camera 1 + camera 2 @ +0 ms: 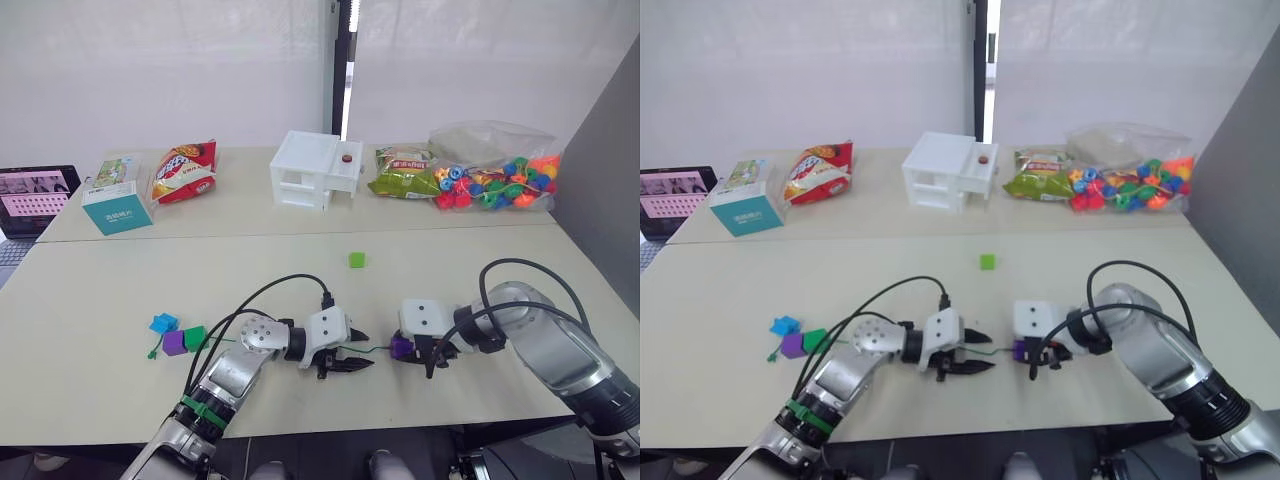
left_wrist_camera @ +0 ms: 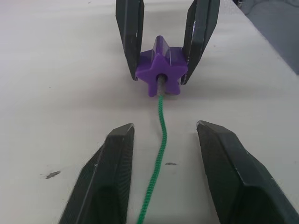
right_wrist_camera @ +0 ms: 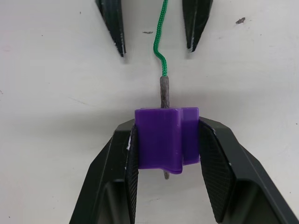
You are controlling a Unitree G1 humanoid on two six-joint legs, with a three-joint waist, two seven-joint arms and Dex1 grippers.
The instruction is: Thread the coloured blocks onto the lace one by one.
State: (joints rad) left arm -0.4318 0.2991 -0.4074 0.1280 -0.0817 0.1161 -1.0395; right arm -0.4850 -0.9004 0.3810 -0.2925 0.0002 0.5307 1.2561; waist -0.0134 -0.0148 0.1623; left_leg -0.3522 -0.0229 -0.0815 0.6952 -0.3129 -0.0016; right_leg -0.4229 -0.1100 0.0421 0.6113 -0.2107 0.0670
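The right gripper (image 3: 166, 144) pinches a purple block (image 3: 164, 138) between its two fingers, low over the table (image 1: 120, 300). The lace (image 2: 159, 154) runs out in front of it, its dark tip (image 3: 164, 93) already through the hole, a short stub poking out on the near side. Facing it, just beyond the block, the left gripper (image 2: 163, 182) has its fingers spread, the lace lying loose between them.

Nothing holds the lace right now, I'd say, so if the right arm pulls back, the tip could slip out again. The other blocks (image 1: 176, 334) sit well off behind the left gripper; a light green one (image 1: 357, 260) lies farther across the table.
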